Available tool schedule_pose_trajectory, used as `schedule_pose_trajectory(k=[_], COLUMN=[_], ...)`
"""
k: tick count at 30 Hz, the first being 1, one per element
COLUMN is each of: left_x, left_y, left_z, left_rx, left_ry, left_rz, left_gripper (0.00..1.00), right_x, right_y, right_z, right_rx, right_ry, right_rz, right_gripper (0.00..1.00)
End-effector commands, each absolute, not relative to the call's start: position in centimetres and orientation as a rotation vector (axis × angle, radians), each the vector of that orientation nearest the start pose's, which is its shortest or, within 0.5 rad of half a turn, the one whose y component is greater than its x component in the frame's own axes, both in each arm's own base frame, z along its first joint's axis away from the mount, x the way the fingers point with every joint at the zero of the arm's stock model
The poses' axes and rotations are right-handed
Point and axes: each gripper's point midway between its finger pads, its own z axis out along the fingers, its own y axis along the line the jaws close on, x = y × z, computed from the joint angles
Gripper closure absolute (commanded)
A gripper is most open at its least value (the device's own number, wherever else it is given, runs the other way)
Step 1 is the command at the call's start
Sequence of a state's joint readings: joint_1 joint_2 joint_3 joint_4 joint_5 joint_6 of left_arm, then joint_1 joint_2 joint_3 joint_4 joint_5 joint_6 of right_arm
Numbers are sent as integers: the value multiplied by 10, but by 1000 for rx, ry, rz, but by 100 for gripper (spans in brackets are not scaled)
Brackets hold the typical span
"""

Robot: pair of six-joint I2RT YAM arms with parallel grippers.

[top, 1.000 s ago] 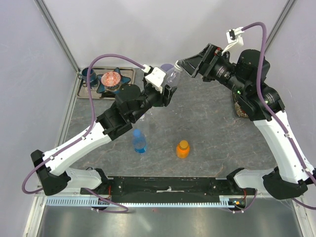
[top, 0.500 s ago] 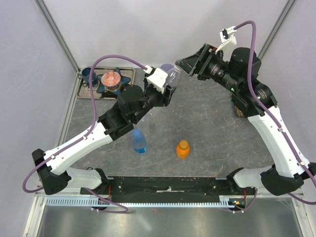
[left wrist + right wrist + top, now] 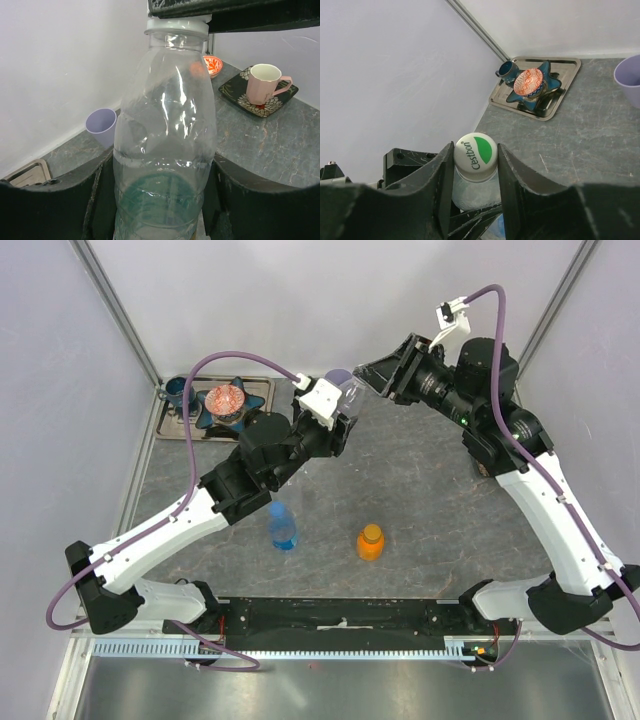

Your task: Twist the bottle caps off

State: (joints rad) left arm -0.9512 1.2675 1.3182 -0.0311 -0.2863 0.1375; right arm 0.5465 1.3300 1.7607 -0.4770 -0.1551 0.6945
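My left gripper [image 3: 165, 200] is shut on the lower body of the clear bottle with the green label [image 3: 165, 140], holding it off the table [image 3: 430, 490]. Its white cap with green [image 3: 475, 150] sits between the fingers [image 3: 442, 172] of my right gripper [image 3: 475, 152], which press on both sides of it. In the top view the right gripper [image 3: 365, 371] meets the bottle [image 3: 348, 393] at the back centre, above the left gripper [image 3: 340, 426]. A blue bottle [image 3: 283, 526] with a blue cap and a short orange bottle [image 3: 371, 541] with an orange cap stand upright near the front.
A lilac cup [image 3: 101, 126] stands by the back wall behind the held bottle. A metal tray [image 3: 255, 388] with a blue star dish, patterned bowl and dark cup lies at the back left. A pink cup [image 3: 265, 82] on a dark plate sits at the right.
My right gripper has moved left onto the bottle's top and its jaws have shut on the cap. The left gripper keeps holding the bottle in place.
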Motion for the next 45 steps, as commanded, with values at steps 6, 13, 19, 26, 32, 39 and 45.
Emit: schedule_pose_trajectory(k=[6, 13, 19, 26, 32, 39, 45], left_x=[285, 247, 204, 171, 160, 161, 167], left_y=[-318, -337, -333, -319, -318, -320, -322], left_z=[406, 417, 437, 448, 443, 430, 432], left_rx=[647, 810, 988, 1191, 1296, 1355, 1333], left_ry=[1412, 1370, 1287, 1191, 1165, 1162, 1174], left_rz=[-435, -751, -1266, -1635, -1772, -1866, -1922], left_gripper=[60, 60, 59, 56, 56, 55, 55], right_x=[310, 289, 257, 227, 202, 136, 136], right_y=[252, 244, 248, 252, 260, 270, 261], right_z=[485, 498, 518, 526, 536, 543, 553], right_rx=[-14, -176, -363, -512, -631, -928, -859], right_ry=[1699, 1629, 1537, 1457, 1361, 1168, 1127], right_rz=[1060, 1015, 1066, 1127, 1222, 1387, 1309], right_gripper=[100, 100, 100, 100, 100, 100, 100])
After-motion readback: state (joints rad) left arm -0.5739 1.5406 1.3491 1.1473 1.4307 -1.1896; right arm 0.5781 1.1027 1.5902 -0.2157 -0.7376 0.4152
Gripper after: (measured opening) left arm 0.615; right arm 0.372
